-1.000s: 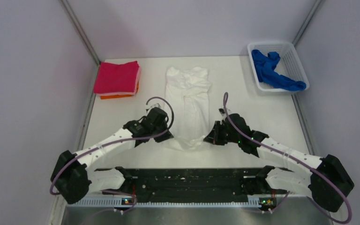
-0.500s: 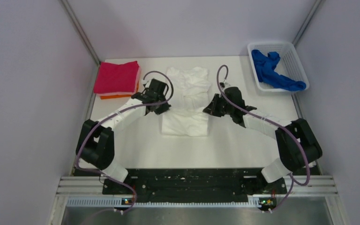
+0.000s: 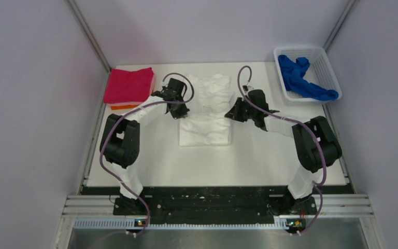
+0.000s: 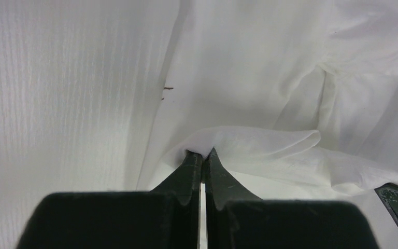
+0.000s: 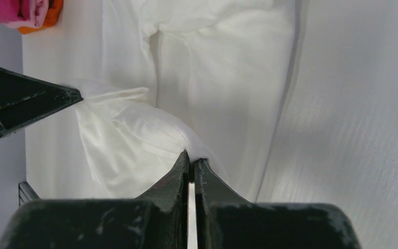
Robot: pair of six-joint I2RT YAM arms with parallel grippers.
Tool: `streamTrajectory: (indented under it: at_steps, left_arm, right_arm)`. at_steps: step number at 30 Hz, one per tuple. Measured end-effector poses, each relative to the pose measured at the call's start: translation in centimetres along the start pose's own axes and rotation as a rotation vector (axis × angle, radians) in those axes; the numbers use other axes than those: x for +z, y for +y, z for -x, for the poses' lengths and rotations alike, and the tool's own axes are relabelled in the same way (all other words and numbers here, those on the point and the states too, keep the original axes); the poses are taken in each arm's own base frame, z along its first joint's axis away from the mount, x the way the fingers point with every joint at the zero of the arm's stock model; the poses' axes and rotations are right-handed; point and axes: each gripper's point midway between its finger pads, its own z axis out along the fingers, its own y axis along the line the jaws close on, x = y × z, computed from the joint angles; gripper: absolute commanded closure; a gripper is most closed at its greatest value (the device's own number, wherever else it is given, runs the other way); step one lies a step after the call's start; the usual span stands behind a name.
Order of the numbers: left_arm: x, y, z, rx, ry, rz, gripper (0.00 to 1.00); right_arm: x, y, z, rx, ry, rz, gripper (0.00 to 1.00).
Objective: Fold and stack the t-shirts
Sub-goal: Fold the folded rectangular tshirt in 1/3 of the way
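The white t-shirt (image 3: 206, 111) lies in the middle of the table, its near part folded over toward the far end. My left gripper (image 3: 180, 112) is shut on the folded hem at the shirt's left edge; the pinch shows in the left wrist view (image 4: 204, 153). My right gripper (image 3: 231, 114) is shut on the hem at the shirt's right edge, as the right wrist view (image 5: 190, 154) shows. The folded magenta t-shirt (image 3: 129, 85) lies on the orange one (image 3: 128, 107) at the far left. The royal-blue t-shirt (image 3: 303, 78) is crumpled in the basket.
The white mesh basket (image 3: 325, 65) stands at the far right corner. Grey walls close in the table on the left, the right and the back. Both arms reach far out over the table.
Both grippers have carried the shirt's near hem away from the bases toward the far end, folding the lower part over the upper. The shirt now looks somewhat shorter.
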Motion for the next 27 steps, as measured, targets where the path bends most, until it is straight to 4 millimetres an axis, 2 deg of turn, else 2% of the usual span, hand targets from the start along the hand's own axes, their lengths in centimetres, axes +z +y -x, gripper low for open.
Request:
streamTrajectory:
  at_steps: [5,6,7,8,9,10,11,12,13,15,17,20,23,25,27]
  left_arm:
    - [0.7,-0.6,0.3,0.023,0.019,-0.019,0.96]
    - [0.9,-0.7,0.3,0.026,0.021,-0.021,0.94]
    - [1.0,-0.9,0.4,0.031,0.024,-0.025,0.85]
    - [1.2,-1.1,0.5,0.035,0.026,-0.027,0.71]
    - [1.5,-1.3,0.7,0.043,0.029,-0.028,0.49]
    - [1.7,-1.5,1.0,0.049,0.029,-0.026,0.32]
    - [1.9,-1.5,1.3,0.055,0.027,-0.019,0.21]
    - [2.1,-1.7,2.0,0.048,0.02,-0.008,0.12]
    - [2.2,-1.8,2.6,0.054,0.01,-0.004,0.08]
    - [2.1,-1.8,4.2,0.044,-0.019,0.006,0.06]
    - [1.8,-1.5,5.4,0.032,-0.041,0.01,0.03]
    - [1.1,-1.0,6.6,0.02,-0.063,0.013,0.01]
    - [0.0,-0.4,6.6,0.012,-0.075,0.003,0.01]
    - [-1.1,0.2,5.6,0.013,-0.064,-0.008,0.01]
    - [-2.2,0.9,3.9,0.014,-0.04,-0.022,0.01]
  right_arm:
    - [0.9,-1.3,0.7,0.003,0.001,-0.019,1.0]
    - [1.1,-1.4,0.9,0.004,-0.001,-0.02,0.98]
    - [1.2,-1.5,1.0,0.003,-0.003,-0.022,0.91]
    - [1.4,-1.6,1.4,0.0,-0.007,-0.022,0.89]
    - [1.6,-1.7,1.6,0.0,-0.009,-0.024,0.83]
    - [1.9,-1.8,2.0,0.0,-0.012,-0.025,0.75]
    - [2.2,-1.9,2.3,-0.001,-0.013,-0.027,0.7]
    - [2.5,-2.0,2.7,-0.002,-0.015,-0.029,0.58]
    - [2.9,-2.2,3.1,-0.004,-0.016,-0.034,0.49]
    - [3.4,-2.2,4.2,-0.015,-0.024,-0.035,0.37]
    - [3.6,-2.0,5.4,-0.027,-0.039,-0.035,0.04]
    - [3.3,-1.2,7.0,-0.052,-0.072,-0.023,0.01]
    - [2.4,-0.2,7.4,-0.074,-0.086,0.002,0.01]
    - [1.1,0.3,6.7,-0.082,-0.083,0.021,0.01]
    - [-0.3,0.5,5.0,-0.082,-0.07,0.029,0.01]
